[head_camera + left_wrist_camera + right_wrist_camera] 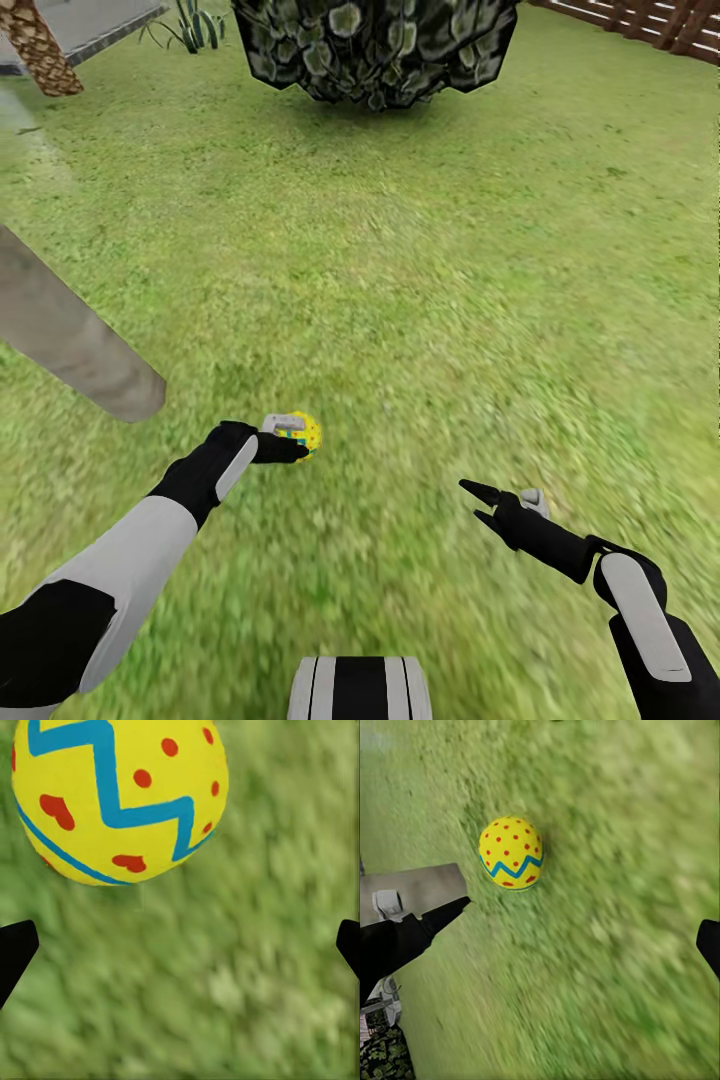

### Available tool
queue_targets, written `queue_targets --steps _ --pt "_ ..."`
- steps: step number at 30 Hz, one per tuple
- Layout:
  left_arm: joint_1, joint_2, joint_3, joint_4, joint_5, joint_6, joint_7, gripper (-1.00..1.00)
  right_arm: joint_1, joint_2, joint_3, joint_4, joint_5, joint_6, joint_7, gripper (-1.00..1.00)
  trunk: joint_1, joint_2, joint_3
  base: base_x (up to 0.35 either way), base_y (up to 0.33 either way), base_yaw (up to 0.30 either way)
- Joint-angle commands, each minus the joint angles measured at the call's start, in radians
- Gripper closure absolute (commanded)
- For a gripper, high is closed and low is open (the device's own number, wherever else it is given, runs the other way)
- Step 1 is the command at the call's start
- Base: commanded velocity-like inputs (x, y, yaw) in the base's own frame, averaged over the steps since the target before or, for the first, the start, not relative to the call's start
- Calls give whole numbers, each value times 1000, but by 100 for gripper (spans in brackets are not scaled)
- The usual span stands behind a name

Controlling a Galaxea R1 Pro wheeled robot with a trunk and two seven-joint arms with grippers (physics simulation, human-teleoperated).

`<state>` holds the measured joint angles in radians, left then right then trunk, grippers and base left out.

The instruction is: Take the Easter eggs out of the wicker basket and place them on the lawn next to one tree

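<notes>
One yellow Easter egg (303, 433) with a blue zigzag and red dots lies on the lawn (430, 300). My left gripper (292, 447) is right beside it, open, one black finger along the egg's near side. In the left wrist view the egg (112, 795) sits beyond the widely spread fingertips (15, 952). My right gripper (480, 505) hovers open over bare grass further right, and its camera sees the egg (510, 853) on the grass. A pale grey tree trunk (70, 340) slants in close at the left of the egg. The wicker basket and the other two eggs are out of view.
A dense dark leafy crown (380, 50) hangs low at the far middle. A scaly brown palm trunk (40, 50) and grey paving (90, 25) stand at the far left, with a spiky plant (195, 25) beside them. A brown wooden fence (650, 20) runs at the far right.
</notes>
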<state>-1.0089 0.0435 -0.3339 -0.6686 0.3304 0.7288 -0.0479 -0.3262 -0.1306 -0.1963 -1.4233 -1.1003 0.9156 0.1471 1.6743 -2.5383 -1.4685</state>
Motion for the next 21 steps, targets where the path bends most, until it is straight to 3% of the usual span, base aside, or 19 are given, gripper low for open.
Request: queue_targets --steps 1,14,21 --pt "0 1 -3 -1 -4 5 -4 -100 0 0 -2 0 10 5 9 -100 -1 0 3 0 0 0" --pt "0 1 -4 1 -4 14 -3 -100 0 0 -2 1 10 5 9 -100 -6 3 54 -5 0 0" --pt "0 1 -4 0 -2 14 -3 -100 0 0 -2 1 10 5 9 -100 -10 5 81 -252 0 0"
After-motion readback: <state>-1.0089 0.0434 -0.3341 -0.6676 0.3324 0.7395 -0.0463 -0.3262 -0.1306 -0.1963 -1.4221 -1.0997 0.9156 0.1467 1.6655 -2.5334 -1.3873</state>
